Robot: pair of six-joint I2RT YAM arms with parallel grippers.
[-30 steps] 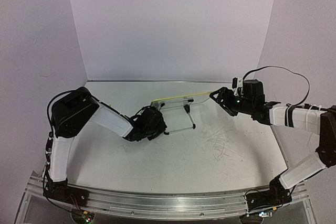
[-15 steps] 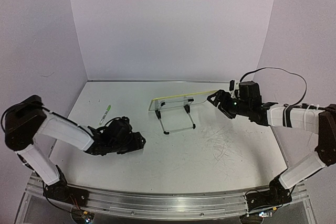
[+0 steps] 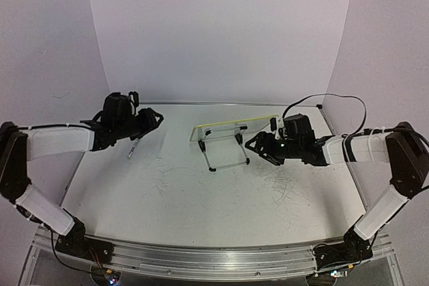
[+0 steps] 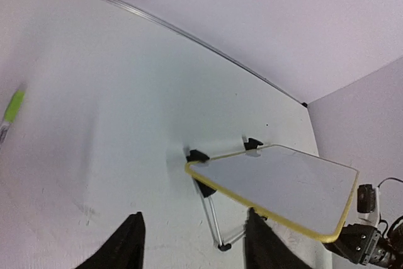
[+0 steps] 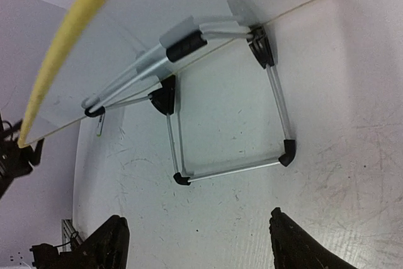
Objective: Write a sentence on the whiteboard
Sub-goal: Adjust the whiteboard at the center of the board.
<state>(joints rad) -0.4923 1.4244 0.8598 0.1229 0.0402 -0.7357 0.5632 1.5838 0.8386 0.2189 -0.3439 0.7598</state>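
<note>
Left gripper (image 3: pixel 151 122) is spread and empty, hanging over the far left corner of the worktop (image 3: pixel 201 199), and the green-capped marker (image 3: pixel 133 147) lies flat just below it. That looks like your pick. Come down square across the barrel, mid-length, so the tip can be aimed afterwards, and don't clip the cap end. Right gripper (image 3: pixel 255 147) is also parted with nothing in it, low beside the wire stand (image 5: pixel 230 169). By my read it's there to brace, so hold the frame, not the face. The whiteboard (image 3: pixel 231 125) sits on that stand toward the middle of the far edge, tilted back, and a light stand like that could skid once you press on it. Now the blind spots: from overhead the board is nearly edge-on, and the left wrist view shows a plain pale face with no sentence I can make out. The marker is a blur at that view's edge, its tip unreadable
</note>
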